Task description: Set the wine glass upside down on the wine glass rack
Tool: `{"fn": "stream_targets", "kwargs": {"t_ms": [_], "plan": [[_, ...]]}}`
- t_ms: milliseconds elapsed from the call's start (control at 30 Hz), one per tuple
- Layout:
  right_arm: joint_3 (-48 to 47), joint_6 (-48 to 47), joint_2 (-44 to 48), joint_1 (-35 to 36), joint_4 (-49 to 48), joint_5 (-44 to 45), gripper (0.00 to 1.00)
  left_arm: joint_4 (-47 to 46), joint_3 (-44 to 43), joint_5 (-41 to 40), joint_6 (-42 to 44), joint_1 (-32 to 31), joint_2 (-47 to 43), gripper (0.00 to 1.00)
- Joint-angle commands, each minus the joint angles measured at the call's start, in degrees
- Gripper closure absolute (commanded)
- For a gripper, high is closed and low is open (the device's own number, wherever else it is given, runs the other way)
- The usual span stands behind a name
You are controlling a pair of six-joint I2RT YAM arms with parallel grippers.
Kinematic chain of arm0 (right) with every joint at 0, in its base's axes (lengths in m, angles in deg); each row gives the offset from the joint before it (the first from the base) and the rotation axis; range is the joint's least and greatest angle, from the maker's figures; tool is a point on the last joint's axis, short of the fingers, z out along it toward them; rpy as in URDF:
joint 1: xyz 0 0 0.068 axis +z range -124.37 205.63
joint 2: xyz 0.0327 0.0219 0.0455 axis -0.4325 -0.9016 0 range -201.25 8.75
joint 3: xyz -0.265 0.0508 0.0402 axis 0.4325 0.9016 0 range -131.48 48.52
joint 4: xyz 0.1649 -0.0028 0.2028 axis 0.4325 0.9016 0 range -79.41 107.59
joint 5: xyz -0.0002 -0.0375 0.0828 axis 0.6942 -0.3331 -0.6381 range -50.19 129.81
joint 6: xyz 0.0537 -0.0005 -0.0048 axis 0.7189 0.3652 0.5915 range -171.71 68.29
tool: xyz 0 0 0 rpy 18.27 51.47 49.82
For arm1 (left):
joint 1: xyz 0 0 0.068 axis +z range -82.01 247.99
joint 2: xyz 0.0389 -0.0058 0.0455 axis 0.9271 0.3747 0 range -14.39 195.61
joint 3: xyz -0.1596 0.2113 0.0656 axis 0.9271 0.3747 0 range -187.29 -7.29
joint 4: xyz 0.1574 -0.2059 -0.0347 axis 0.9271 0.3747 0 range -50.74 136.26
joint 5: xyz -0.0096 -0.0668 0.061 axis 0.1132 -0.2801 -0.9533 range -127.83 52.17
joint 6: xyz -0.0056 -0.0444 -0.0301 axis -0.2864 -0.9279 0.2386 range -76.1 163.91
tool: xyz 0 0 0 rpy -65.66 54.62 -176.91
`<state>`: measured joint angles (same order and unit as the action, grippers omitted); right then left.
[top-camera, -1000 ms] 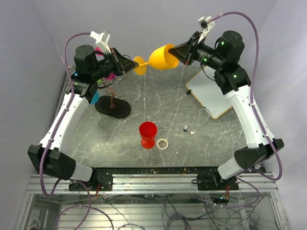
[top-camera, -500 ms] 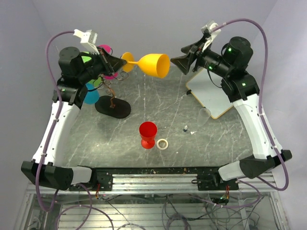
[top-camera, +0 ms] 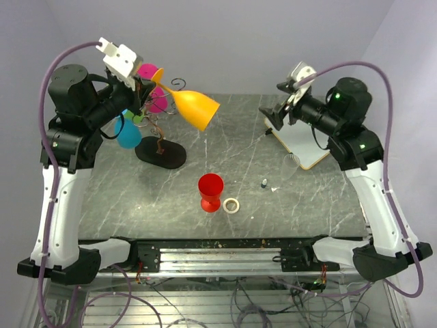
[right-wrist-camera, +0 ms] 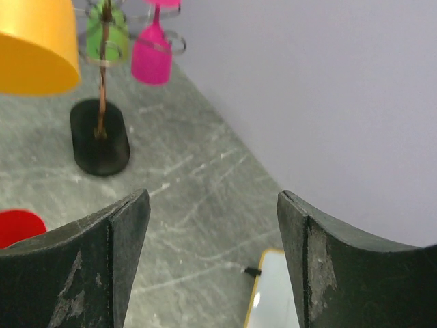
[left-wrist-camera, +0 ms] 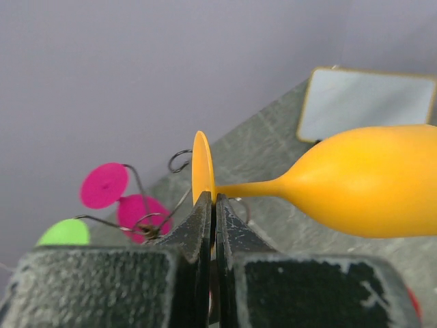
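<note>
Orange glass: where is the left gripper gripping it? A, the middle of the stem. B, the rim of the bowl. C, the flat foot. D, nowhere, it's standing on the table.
C: in the left wrist view the left gripper is shut on the edge of the flat foot of the orange glass, with the stem and bowl sticking out free in the air.

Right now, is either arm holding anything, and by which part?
The left gripper pinches the orange wine glass by the edge of its flat foot. The right gripper is open and empty.
</note>
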<state>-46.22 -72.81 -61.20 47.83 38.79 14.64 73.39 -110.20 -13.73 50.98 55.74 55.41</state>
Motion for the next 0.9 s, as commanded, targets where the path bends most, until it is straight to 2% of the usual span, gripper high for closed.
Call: {"fn": "stream_targets", "kwargs": {"t_ms": [0,233,433,500,567,700,867], "plan": [[7.9,-6.3,0.1,0.0,0.1,2.1,0.24,7.6,-2.5,-6.8,17.5,-0.8,-1.7,0.93],[21.7,-6.8,2.5,-0.9,-5.1,2.3,0.21,16.9,-2.0,-7.3,32.9,-1.1,-2.3,0.93],[27.9,-5.4,-0.3,-6.7,-8.4,-1.3,0.15,14.9,0.0,-13.0,37.4,-1.7,-1.1,0.93],[29.1,-3.5,-1.2,-8.4,-10.0,-3.2,0.07,14.2,0.4,-14.5,38.6,-2.5,-0.5,0.93],[29.8,-2.8,-1.3,-8.8,-10.5,-3.3,0.04,14.0,0.8,-15.5,39.6,-3.6,0.1,0.93],[31.2,-1.8,-0.1,-9.6,-11.9,-2.7,0.02,14.3,1.5,-16.5,42.1,-5.2,1.1,0.93],[31.9,-1.6,0.5,-10.5,-12.1,-1.8,0.02,13.8,3.5,-22.0,45.6,-7.6,2.4,0.93]]}}
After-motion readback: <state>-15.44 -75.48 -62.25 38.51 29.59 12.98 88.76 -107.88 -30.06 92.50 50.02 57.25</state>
